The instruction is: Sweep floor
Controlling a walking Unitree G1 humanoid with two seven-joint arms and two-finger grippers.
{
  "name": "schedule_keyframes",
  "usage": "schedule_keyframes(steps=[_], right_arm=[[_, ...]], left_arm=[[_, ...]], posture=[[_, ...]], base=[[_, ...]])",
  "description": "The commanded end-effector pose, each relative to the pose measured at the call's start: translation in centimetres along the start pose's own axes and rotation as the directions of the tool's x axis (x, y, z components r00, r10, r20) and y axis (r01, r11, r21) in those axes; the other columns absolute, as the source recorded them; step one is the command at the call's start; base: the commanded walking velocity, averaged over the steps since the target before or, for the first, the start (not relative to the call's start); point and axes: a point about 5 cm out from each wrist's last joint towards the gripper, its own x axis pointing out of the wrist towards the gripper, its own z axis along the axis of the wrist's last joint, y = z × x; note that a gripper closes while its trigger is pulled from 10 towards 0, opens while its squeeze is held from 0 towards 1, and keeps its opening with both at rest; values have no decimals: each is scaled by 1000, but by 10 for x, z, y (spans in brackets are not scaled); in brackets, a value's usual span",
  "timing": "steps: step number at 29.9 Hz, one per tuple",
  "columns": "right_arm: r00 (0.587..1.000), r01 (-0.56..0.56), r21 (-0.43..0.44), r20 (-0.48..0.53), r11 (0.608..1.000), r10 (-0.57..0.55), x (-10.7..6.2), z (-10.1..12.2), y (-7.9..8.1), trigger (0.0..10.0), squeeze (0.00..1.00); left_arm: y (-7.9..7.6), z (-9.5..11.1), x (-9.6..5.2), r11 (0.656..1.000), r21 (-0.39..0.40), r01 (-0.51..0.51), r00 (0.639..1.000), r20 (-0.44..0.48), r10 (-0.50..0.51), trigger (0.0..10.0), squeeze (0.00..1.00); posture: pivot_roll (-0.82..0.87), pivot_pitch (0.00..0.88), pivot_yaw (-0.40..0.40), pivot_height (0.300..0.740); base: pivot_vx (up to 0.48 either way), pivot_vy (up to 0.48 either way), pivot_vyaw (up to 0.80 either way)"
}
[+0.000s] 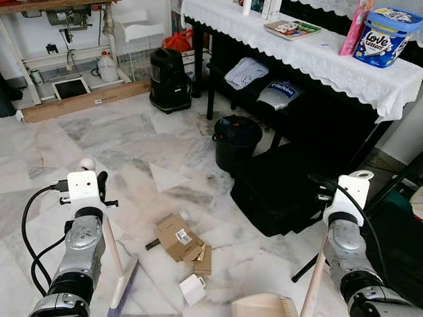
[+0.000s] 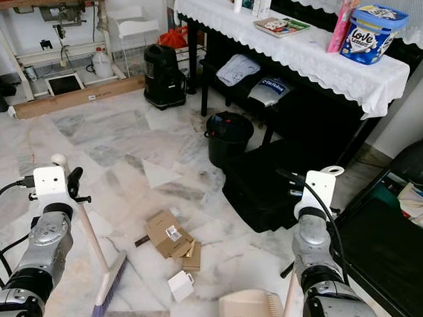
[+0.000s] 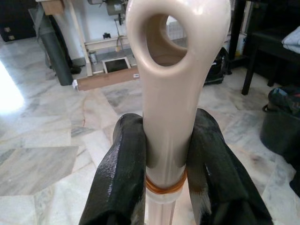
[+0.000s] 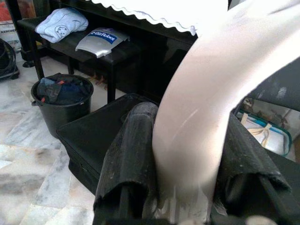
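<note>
A white-and-grey marble floor (image 1: 93,161) filled the room. Along the far right stood a long black counter (image 1: 318,99) draped in a white lace cloth (image 1: 299,50), carrying a book (image 1: 292,29) and a blue tub (image 1: 384,36). Below it sat a black case (image 1: 280,192) on the floor, with a black bucket (image 1: 236,140) just beside it and a black vacuum canister (image 1: 169,80) farther back.

The broom (image 2: 104,276) stood tilted at the robot's left, its purple-tipped bristles resting on the floor near the scraps. The left end effector (image 3: 164,154) was clenched on the top of the broom's beige handle, just below its hanging loop, with both black fingers (image 3: 119,173) pressed against the shaft.

The beige dustpan (image 1: 265,311) lay on the floor at the robot's right, close to the debris. The right end effector (image 4: 185,164) was closed around the dustpan's pale upright handle.

Between broom and dustpan lay flattened cardboard pieces (image 1: 181,239), and just beside them a small white box (image 1: 192,288).
</note>
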Motion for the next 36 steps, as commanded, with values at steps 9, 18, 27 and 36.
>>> schedule_keyframes(steps=[9,18,27,36], right_arm=[[987,48,24,-154,999,-44,0,-15,-7,10000,0],[991,36,76,-132,996,-26,1,-10,0,10000,0],[1000,4,70,-9,998,-4,7,10,2,10000,0],[948,27,88,-319,996,2,-12,-39,6,10000,0]], left_arm=[[15,10,1,999,5,-37,997,68,37,10000,0],[16,13,-1,999,18,-34,995,93,32,10000,0],[16,17,-2,999,39,-18,992,125,13,10000,0],[15,22,-2,998,61,21,989,146,-30,10000,0]], posture=[[44,10,-75,740],[57,8,-81,740],[65,2,-78,740],[87,24,-78,740]], base=[[0,0,0],[0,0,0],[0,0,0],[0,0,0]])
